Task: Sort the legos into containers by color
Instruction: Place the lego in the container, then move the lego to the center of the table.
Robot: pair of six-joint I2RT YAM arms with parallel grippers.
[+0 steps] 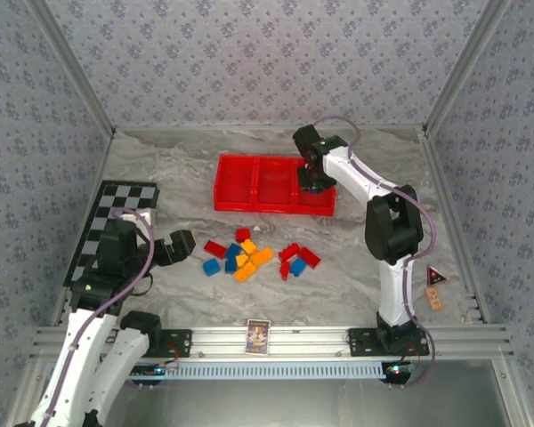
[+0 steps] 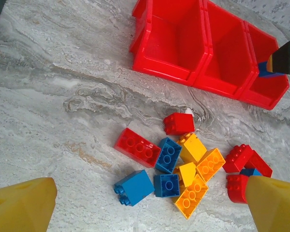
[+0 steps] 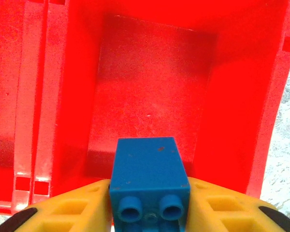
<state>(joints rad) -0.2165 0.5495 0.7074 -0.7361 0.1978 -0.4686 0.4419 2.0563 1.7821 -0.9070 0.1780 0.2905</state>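
The red three-compartment tray (image 1: 236, 182) lies at the back centre, and every compartment I can see is bare. My right gripper (image 1: 316, 182) hangs over its right compartment (image 3: 150, 72), opening around a blue brick (image 3: 149, 169), studs toward the camera between the yellow fingers (image 3: 82, 208). A loose pile of red, blue and orange-yellow legos (image 1: 249, 253) lies on the table in front of the tray. My left gripper (image 1: 182, 245) is open beside the pile's left edge. In its wrist view the bricks (image 2: 169, 154) lie ahead between its spread fingers (image 2: 19, 208).
A black-and-white checkered board (image 1: 107, 222) lies at the left under the left arm. A small printed card (image 1: 258, 336) stands on the front rail. A small tan and red item (image 1: 436, 289) sits at the right, by the right arm's base.
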